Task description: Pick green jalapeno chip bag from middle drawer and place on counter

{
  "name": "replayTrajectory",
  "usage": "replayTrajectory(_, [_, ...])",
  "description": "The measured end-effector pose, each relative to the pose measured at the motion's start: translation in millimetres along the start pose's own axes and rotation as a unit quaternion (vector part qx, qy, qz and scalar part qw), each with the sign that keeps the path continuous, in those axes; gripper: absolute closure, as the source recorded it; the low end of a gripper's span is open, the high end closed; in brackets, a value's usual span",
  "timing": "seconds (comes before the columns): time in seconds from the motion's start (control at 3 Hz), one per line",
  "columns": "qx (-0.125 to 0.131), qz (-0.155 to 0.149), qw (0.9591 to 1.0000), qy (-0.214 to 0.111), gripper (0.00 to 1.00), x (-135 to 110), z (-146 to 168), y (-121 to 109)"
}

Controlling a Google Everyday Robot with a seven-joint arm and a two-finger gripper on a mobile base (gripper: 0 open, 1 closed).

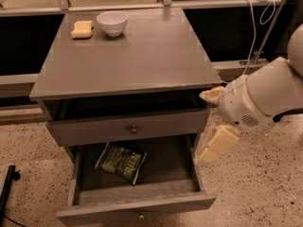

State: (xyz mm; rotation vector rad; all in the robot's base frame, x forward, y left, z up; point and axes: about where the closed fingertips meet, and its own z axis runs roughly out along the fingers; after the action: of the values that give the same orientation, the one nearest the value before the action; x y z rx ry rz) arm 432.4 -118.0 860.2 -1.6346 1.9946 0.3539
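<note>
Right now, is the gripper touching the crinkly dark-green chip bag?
Apart. The camera view shows the gripper outside the grey wooden drawer's right wall; the chip bag lies on its floor, further left.

One high front camera looks down on the counter (142, 56); fingers (218, 142) at right.

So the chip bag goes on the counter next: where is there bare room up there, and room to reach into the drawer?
The counter is bare everywhere forward and right of the sponge and bowl, which crowd its back left corner. In the drawer, the floor right of the bag is free. The pincer hangs outside the drawer's right side.
</note>
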Motion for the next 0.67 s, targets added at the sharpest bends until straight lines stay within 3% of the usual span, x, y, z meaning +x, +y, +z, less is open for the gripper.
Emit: replayTrajectory(0.67, [0.012,-0.003,0.9999,-0.005,0.0,-14.1,6.0,3.9])
